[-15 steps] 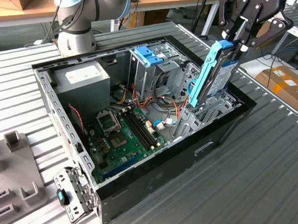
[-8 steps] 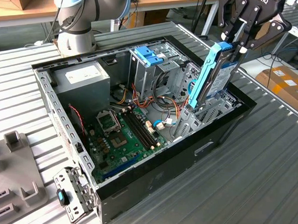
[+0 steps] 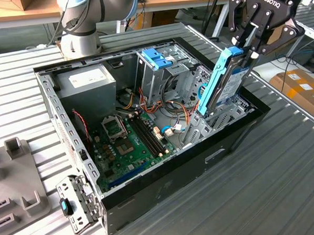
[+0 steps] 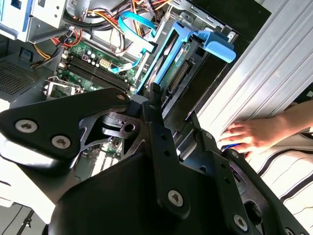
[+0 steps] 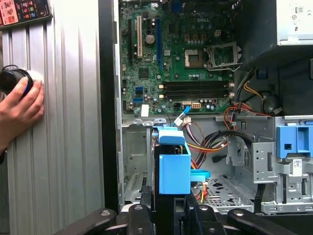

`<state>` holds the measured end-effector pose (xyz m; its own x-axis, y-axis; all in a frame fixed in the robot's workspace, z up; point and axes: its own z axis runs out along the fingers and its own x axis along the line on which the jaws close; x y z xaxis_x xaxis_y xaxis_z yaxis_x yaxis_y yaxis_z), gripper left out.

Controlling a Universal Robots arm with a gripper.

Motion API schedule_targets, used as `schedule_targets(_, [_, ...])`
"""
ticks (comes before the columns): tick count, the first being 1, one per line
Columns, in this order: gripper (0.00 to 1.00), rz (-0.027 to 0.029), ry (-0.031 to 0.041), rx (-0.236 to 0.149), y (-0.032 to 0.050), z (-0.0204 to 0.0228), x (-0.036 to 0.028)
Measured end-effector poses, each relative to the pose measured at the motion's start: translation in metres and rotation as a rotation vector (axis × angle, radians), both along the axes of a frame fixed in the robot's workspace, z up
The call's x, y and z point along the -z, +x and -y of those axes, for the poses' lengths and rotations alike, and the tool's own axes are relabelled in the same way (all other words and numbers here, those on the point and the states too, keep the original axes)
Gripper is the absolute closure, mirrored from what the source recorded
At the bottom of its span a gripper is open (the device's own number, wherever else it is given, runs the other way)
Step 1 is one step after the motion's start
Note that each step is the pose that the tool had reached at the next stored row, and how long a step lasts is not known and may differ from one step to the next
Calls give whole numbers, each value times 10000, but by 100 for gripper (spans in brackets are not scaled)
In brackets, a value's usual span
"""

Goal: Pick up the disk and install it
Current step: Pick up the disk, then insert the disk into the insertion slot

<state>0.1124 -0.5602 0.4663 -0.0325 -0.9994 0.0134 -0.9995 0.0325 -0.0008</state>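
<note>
Gripper is clamped narrow on the upper end of the disk, with black fingers on both flat sides. The disk is tilted, with a light-blue rail along its edge. Its lower end is down inside the open computer case at the metal bay in the corner towards the exterior view's right, and its upper end sticks up above the case rim. Cannot tell if it is seated in the bay. The case lies on its side on a ribbed metal table. Inside it are a green motherboard in the middle, a grey power supply box with a white sticker in the far corner, and a blue latch on top of another metal cage, well apart from the disk. Orange and black cables run between the cage and the bay. In the first wrist view a person's hand rests on the table beside the case, over a small black round thing.
</note>
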Motion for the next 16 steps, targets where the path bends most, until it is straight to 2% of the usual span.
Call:
schedule_targets(6, [65, 0, 2, 0, 0, 0, 8])
schedule_targets(10, [65, 0, -9, 0, 0, 0, 52])
schedule_targets(16, [65, 0, -8, 1, 1, 0, 55])
